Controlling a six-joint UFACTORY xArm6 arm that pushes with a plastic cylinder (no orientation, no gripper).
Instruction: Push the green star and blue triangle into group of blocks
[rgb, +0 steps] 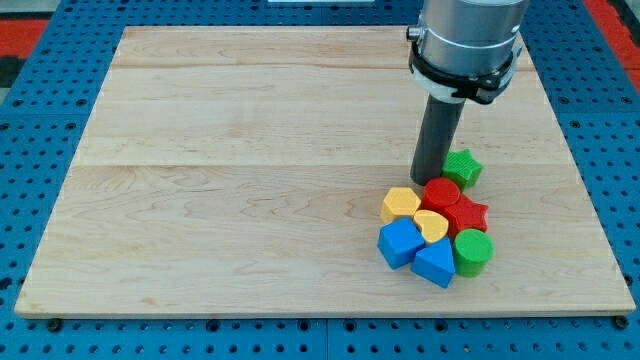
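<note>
Nearest the view's bottom, the blue triangle (435, 264) already sits packed in the cluster by the blue cube (399, 243), while the green star (462, 167) touches its upper edge, just right of my tip (428, 181), which has no pincer.

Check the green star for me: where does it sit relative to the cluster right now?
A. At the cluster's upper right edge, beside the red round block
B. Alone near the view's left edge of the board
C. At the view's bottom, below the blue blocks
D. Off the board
A: the green star sits at the cluster's upper right, against the red round block, with my tip just to its left.
</note>
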